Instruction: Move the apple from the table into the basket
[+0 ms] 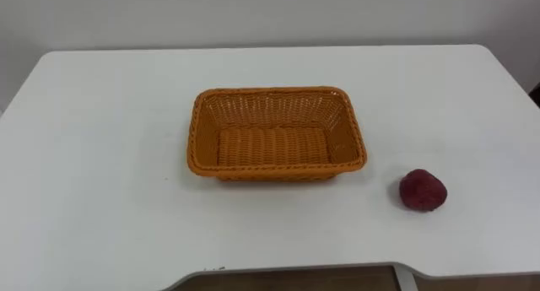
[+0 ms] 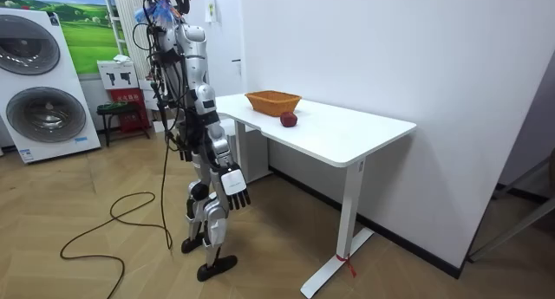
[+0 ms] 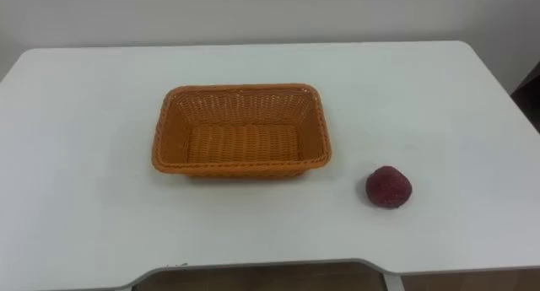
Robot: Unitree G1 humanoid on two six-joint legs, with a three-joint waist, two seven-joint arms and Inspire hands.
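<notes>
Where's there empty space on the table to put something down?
The biggest bare patch of the table is left of the basket, out to the table's left edge. Another strip runs behind the basket to the far edge, and the basket is empty inside. It's tightest front right, between the basket and the apple.

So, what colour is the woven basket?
Orange-brown basket, clearest in the left eye view.

The white table [image 1: 101,114] bears a wicker basket [image 1: 277,134] and an apple [image 1: 422,191].
</notes>
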